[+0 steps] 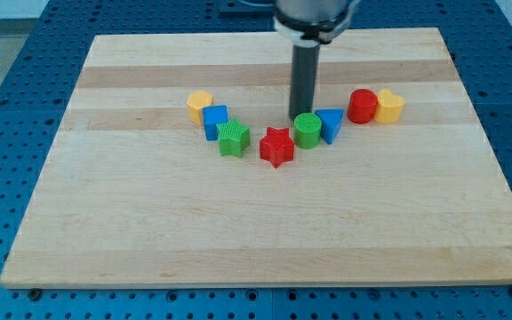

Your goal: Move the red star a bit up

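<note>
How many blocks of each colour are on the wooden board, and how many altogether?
Yellow: 2, a yellow block at the view's left and a yellow block at the view's right
Blue: 2, a blue cube and a blue triangle
Green: 2, a green ridged block and a green cylinder
Red: 2, the red star and a red cylinder
Total: 8
</note>
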`<state>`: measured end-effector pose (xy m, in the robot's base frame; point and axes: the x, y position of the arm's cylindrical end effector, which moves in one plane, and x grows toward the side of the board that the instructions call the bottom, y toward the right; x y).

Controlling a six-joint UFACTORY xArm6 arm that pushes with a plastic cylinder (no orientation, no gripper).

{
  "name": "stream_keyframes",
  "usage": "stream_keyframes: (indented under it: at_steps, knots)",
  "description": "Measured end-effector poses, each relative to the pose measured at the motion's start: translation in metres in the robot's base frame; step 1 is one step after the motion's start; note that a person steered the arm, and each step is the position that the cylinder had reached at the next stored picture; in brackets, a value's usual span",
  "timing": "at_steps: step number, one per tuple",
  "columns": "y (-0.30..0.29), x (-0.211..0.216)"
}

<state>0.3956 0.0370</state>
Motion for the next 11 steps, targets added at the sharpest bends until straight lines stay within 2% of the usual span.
stream_keyframes:
  at_steps: [1,3,6,7,8,9,10,11]
  knots:
    - [0.013,0.020]
    - [0.080,0.023]
    - [0.085,0.081]
    - [0.076,0.102]
    - [0.010,0.108]
    - [-0.030,0.093]
    - [-0.027,0.068]
    - [0.020,0.065]
